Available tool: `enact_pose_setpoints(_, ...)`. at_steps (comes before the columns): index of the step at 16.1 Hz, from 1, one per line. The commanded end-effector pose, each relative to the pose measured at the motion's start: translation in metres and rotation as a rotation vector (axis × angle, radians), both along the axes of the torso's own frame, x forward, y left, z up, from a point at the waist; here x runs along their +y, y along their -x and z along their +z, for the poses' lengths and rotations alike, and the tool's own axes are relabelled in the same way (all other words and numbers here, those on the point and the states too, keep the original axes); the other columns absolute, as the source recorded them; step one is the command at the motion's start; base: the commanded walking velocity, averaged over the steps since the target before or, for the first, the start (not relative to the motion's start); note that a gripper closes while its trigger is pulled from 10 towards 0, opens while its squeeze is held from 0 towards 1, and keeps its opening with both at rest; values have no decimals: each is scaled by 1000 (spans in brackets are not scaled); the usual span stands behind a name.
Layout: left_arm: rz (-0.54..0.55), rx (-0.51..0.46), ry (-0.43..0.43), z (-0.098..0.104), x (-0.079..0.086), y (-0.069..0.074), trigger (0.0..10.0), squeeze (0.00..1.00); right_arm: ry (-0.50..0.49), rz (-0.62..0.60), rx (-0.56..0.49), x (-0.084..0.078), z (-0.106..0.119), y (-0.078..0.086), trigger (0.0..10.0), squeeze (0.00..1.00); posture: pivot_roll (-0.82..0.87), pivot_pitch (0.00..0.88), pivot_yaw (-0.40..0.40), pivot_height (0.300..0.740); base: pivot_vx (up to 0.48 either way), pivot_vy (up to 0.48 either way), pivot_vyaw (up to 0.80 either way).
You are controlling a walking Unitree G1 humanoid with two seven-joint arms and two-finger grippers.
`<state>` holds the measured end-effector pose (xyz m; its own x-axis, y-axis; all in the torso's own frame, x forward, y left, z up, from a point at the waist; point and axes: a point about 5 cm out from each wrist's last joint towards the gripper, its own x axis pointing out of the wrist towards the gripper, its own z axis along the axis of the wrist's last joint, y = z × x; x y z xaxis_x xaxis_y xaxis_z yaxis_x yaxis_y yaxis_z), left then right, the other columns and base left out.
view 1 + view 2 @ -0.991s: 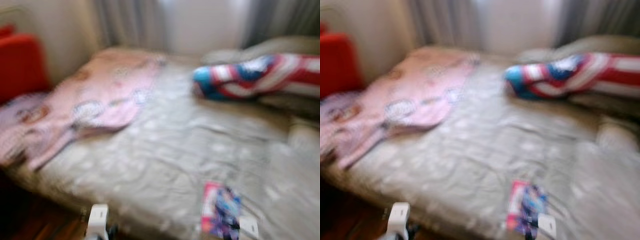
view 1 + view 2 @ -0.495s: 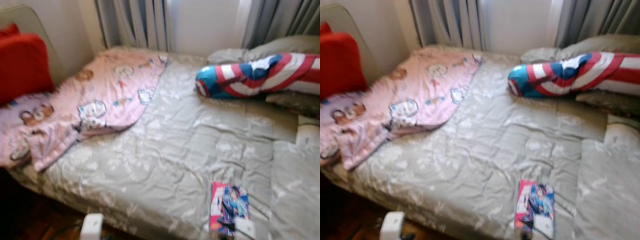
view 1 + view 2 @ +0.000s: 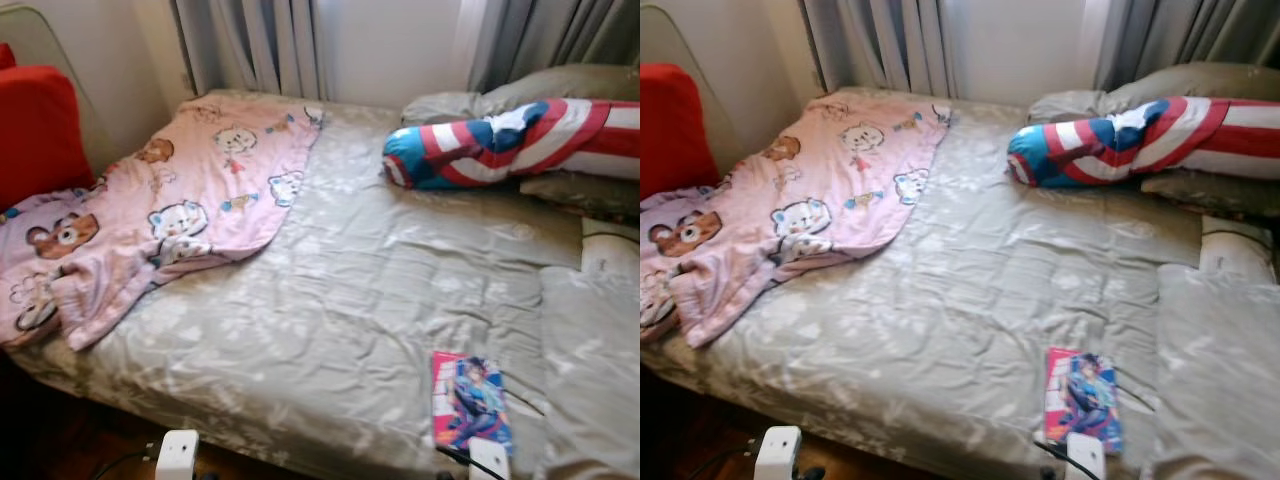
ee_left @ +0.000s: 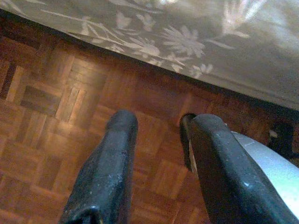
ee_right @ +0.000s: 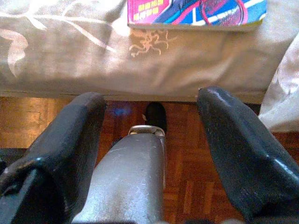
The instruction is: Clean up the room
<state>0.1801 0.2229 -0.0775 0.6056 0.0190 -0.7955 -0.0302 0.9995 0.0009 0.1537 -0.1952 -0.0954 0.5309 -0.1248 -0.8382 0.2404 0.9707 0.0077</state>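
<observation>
Beside the bed [image 3: 330, 290], your right gripper [image 5: 154, 154] hangs wide open and empty just short of the book [image 3: 470, 402], so raise it over the edge and approach flat.

head stereo pair looks down across the bed [image 3: 330, 290] from its foot edge; both wrist cameras, low, face bed edge and floor [image 4: 56, 154].

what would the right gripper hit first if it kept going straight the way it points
Probably the bed's edge, just below the book. The right gripper is open over the wood floor; depth is unclear.
</observation>
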Motion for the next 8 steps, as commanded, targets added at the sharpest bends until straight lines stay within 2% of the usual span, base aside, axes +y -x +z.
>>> enact_pose_setpoints(1,1,39,-16,-4,5,10,10000,0,-13,2,8,4,-1,0,10000,0,9,71,34,740,0,480,0)
enact_pose_setpoints(8,3,49,-16,-5,7,15,10000,0,-14,3,20,3,-2,3,10000,0,15,70,32,740,0,398,0)
